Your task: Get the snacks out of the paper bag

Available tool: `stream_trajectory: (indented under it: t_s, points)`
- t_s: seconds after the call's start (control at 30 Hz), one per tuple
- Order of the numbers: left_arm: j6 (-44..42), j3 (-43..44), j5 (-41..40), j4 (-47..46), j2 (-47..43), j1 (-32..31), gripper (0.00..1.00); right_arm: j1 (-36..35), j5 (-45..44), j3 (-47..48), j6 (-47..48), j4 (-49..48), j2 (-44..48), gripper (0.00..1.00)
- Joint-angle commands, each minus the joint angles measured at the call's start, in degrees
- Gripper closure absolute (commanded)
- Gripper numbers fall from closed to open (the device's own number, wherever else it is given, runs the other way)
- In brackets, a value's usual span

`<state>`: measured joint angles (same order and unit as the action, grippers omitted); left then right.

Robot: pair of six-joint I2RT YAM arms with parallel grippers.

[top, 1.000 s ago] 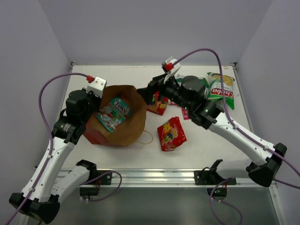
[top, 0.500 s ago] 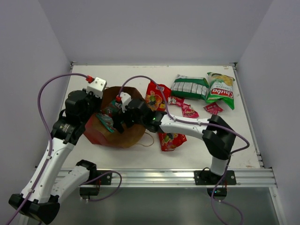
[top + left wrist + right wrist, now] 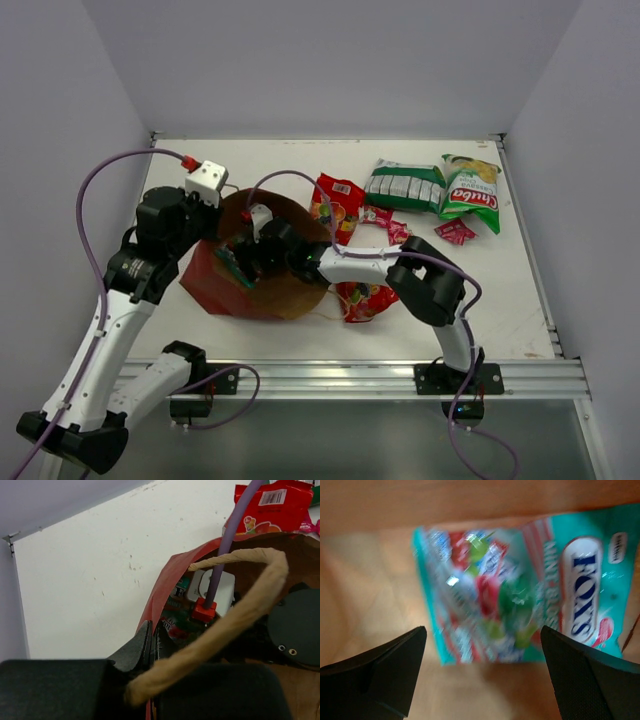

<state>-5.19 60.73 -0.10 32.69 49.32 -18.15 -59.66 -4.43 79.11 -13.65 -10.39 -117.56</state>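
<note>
Teal packet (image 3: 520, 595) inside paper bag (image 3: 212, 286)

Right gripper (image 3: 482, 630): lost from my top view, sunk inside the tall reddish-brown kraft paper bag (image 3: 205, 285) behind its own wrist. Shiny teal packet (image 3: 520, 585): smeared with blur on the right wrist view, right edge cropped. Near red candy bag (image 3: 367, 300): half under the right arm.

The white table (image 3: 270, 165) bears the paper bag (image 3: 210, 290) around the right fingers (image 3: 375, 680); right of them lie red candy bags (image 3: 337, 200), striped multipack (image 3: 405, 186), chip bag (image 3: 470, 195), seemingly small wrappers (image 3: 455, 231).
</note>
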Motion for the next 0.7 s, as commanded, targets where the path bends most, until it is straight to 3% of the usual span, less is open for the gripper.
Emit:
stream_trajectory:
  t_s: [0.0, 0.23, 0.67]
  points:
    - [3.69, 5.45, 3.87, 2.45, 0.25, -0.3, 1.0, 0.33, -3.57, 0.44, -2.61, -2.79, 1.01, 0.01]
    - [6.77, 8.97, 5.72, 9.75, 1.65, -0.3, 1.0, 0.33, -7.0, -2.3, -0.07, 1.33, 4.44, 0.01]
    - [8.36, 7.83, 5.02, 11.08, 2.71, -0.3, 1.0, 0.33, 0.91, 5.09, -0.06, 9.78, -6.71, 0.01]
